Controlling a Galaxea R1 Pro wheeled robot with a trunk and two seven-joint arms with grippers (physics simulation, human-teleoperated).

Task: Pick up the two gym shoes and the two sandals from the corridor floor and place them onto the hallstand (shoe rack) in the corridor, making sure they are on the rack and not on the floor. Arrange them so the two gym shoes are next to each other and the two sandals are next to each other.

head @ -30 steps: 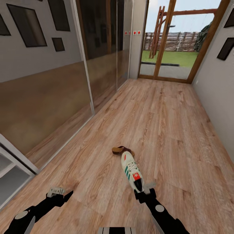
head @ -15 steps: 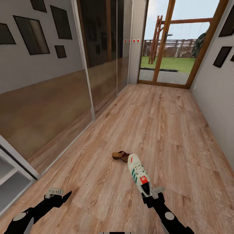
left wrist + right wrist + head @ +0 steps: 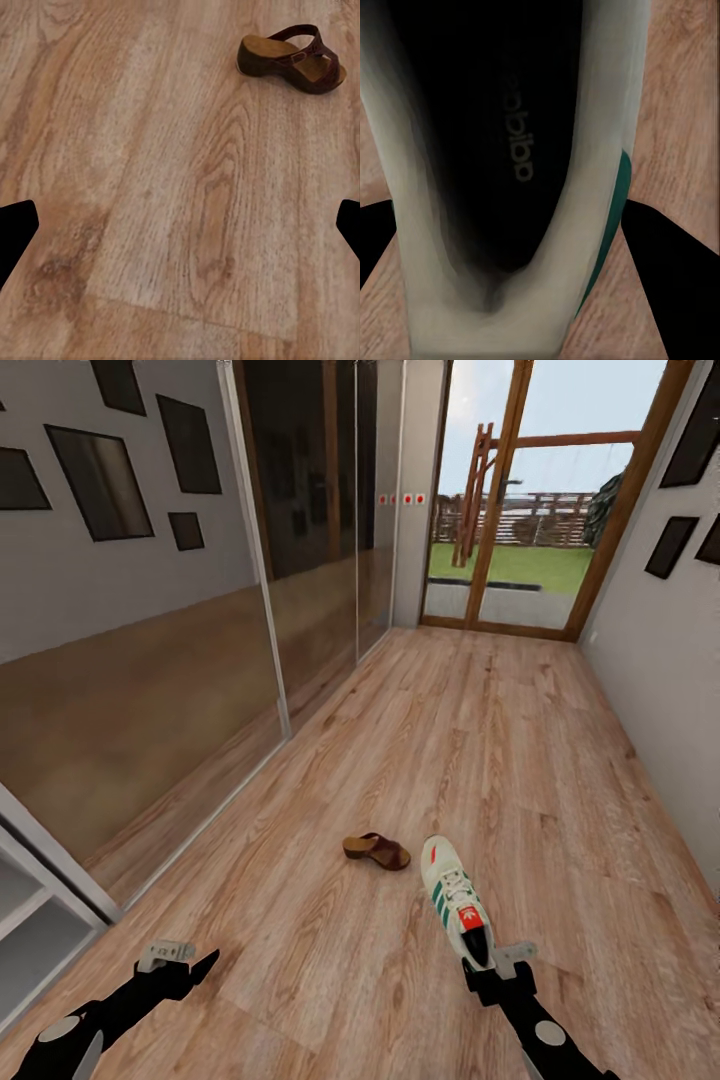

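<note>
One cream-white gym shoe with green stripes points away from me, with my right gripper shut on its heel. In the right wrist view the shoe's dark inside sits between the black fingers. One dark brown sandal lies on the wood-plank corridor floor just left of the shoe's toe, apart from it. The sandal also shows ahead of my left gripper, which hangs open over bare floor with nothing in it. The other shoe and sandal are out of view.
A pale shelf unit's corner sits at the lower left; I cannot tell whether it is the hallstand. Mirrored sliding doors line the left wall. A glass door closes the corridor's far end. A grey wall runs along the right.
My right gripper has carried the gym shoe to the right, so it no longer overlaps the sandal. The head view has shifted a little. The left gripper has barely moved.
</note>
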